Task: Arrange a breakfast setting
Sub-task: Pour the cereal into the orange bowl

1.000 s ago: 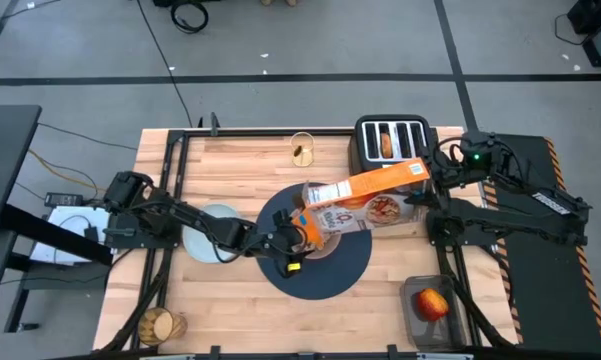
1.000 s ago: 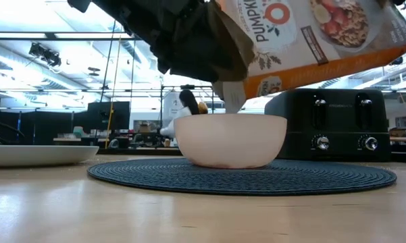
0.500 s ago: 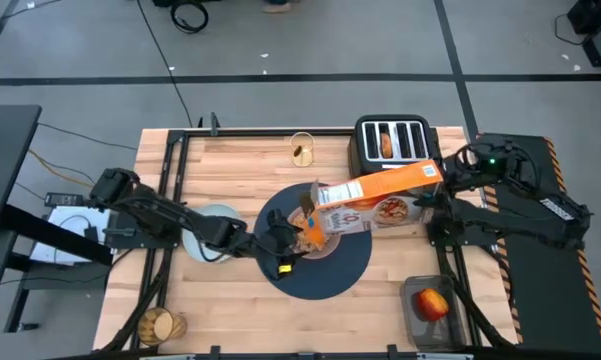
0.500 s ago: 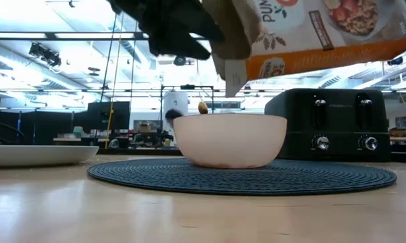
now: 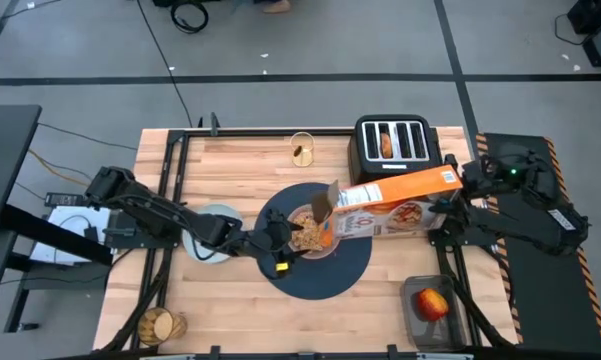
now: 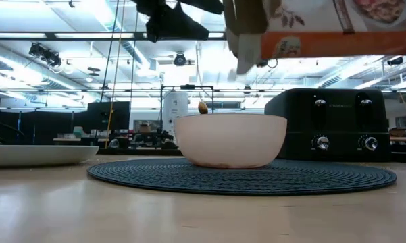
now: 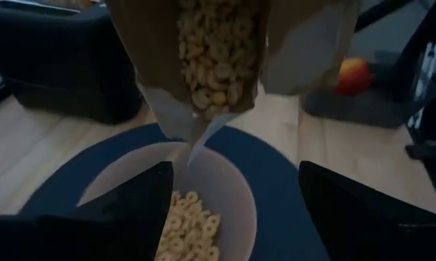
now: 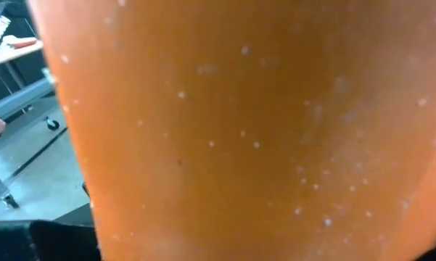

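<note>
Right now the right end effector point(image 5: 458, 186) has its fingers spread wide around the bottom end of the orange cereal box point(image 5: 395, 200), holding it tipped on its side above the worktop point(image 5: 230, 160), the open top pointing at the pinkish bowl point(image 6: 230, 140). From the left wrist view, cereal point(image 7: 218, 54) fills the box mouth and more of it lies in the bowl below. The left end effector point(image 5: 280, 240) hangs just over the bowl's near side, fingers apart and gripping nothing. The bowl stands on the large round navy placemat point(image 5: 350, 268) in the middle of the worktop. A pale blue-grey plate point(image 5: 206, 222) lies just beside the mat, under the left arm. Farther back stands the black four-slot toaster point(image 5: 392, 142) with a bagel point(image 5: 387, 144) in one slot, and an amber tumbler point(image 5: 301, 149) near it. The red apple point(image 5: 431, 303) rests in a dark tray point(image 5: 416, 322) at the front right corner.
</note>
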Controlling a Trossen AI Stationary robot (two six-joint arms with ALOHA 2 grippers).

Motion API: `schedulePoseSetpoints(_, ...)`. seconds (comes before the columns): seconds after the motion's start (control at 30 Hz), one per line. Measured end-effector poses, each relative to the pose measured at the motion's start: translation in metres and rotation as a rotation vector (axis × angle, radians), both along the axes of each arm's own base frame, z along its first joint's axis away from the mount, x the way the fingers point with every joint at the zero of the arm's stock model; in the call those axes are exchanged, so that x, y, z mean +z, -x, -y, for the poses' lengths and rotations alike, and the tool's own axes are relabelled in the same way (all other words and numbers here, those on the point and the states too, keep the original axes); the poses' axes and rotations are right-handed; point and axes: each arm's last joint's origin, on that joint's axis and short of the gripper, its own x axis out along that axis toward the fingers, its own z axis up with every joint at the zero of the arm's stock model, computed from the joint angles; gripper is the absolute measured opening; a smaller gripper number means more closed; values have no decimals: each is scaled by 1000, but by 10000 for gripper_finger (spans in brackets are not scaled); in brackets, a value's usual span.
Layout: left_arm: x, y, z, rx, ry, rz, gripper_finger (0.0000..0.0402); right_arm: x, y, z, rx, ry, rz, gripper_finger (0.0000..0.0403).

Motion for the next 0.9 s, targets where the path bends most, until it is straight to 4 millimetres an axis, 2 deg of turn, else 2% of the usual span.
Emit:
schedulePoseSetpoints(0.3,-35,-33,-4,0,-72,61,302,-13,-17,8,11,-28,-48,310)
schedulePoseSetpoints(0.63,-54,-41,-8,-28,-188,0,302,-8,-21,9,15,-13,-2,310)
schedulePoseSetpoints(0.9,-57,-44,-7,-72,-341,-20,299,-9,-21,10,-2,-28,-10,310)
